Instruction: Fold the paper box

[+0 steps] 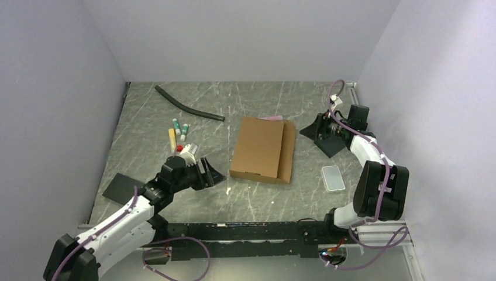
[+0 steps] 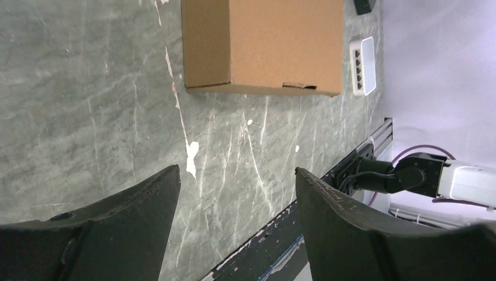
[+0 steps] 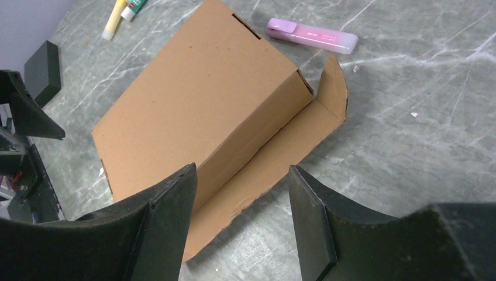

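The paper box [image 1: 258, 147] is brown cardboard and lies closed in the middle of the table, with one long flap [image 1: 288, 152] spread flat on its right side. My left gripper [image 1: 214, 173] hovers open a short way left of the box's near corner, touching nothing. In the left wrist view the box [image 2: 263, 44] lies ahead of the open gripper [image 2: 237, 170], with bare table between them. My right gripper [image 1: 312, 132] stands open just right of the flap. In the right wrist view its fingers frame the edge of the flap [image 3: 281, 152] beside the box [image 3: 193, 111], and the gripper [image 3: 241, 168] holds nothing.
A black hose [image 1: 188, 105] lies at the back left, with several small tubes and a yellow stick [image 1: 172, 139] below it. A pink highlighter [image 3: 311, 35] rests behind the box. A small white device with a row of ports sits near right, and a black pad [image 1: 120, 187] near left.
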You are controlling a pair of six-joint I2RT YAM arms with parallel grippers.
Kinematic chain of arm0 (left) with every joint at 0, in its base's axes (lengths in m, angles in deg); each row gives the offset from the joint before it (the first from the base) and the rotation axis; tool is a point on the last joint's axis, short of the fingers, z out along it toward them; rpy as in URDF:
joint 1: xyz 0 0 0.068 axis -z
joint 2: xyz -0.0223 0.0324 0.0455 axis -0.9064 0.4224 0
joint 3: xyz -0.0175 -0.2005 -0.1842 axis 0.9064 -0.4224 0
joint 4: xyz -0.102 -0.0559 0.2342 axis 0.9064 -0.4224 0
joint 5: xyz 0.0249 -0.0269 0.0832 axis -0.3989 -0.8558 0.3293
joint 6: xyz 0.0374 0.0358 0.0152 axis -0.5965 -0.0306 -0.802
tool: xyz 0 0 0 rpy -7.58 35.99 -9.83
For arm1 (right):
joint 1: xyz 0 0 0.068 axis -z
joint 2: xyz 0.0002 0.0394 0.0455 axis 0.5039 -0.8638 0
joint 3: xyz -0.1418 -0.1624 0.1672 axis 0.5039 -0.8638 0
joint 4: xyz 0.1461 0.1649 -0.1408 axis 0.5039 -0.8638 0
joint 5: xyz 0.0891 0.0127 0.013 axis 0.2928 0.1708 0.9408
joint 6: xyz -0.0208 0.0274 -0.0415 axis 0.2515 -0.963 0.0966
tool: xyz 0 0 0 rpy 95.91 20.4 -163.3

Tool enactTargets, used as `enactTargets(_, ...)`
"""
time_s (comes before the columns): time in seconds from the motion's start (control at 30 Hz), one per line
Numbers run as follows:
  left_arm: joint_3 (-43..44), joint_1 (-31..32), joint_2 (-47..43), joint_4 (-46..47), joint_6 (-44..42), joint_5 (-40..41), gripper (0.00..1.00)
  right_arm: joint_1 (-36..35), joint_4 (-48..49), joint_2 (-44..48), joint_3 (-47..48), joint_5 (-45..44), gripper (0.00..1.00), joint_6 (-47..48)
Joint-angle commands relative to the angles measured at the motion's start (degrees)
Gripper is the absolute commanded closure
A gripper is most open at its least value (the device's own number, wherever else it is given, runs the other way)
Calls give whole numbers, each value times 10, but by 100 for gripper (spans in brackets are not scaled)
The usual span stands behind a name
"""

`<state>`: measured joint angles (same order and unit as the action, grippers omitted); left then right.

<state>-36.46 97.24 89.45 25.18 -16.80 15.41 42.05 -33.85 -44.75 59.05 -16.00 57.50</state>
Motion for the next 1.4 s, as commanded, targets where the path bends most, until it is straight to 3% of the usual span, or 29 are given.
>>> enactTargets(0.0, 7, 1, -54, -24, -7, 39, 20, 1, 21, 18, 0, 31, 37, 10)
enactTargets(0.33, -1, 1, -79, -30, 0, 40, 10, 3, 16, 17, -3, 36, 37, 23)
enactTargets(0.9, 12, 1, -66, -32, -15, 41, 10, 4, 9, 11, 1, 59, 37, 33)
enactTargets(1.37, 80, 1, 21, 17, -69, 18, 9, 5, -13, 14, 4, 42, 36, 67)
